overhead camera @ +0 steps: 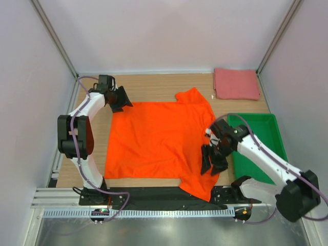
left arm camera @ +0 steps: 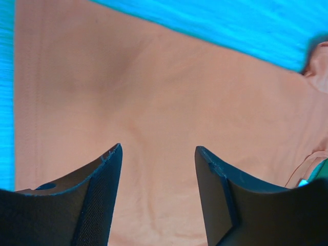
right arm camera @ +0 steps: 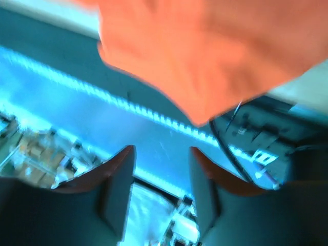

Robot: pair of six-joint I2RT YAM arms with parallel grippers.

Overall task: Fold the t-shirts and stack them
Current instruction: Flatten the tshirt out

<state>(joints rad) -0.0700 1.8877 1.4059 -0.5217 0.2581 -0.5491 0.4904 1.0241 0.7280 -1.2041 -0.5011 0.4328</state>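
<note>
We count two t-shirts: one orange t-shirt in the middle of the frame, and one pink-red t-shirt at the upper right. We count one green tray at the right edge, and one wooden bench beneath them all. We count two arms: one left arm at the left of the frame, one right arm at the lower right. Each arm carries one set of jaws, two sets altogether. Each set has two dark fingers, as both wrist views show, which makes four. We count one ribbed white strip along the bottom of the frame.
</note>
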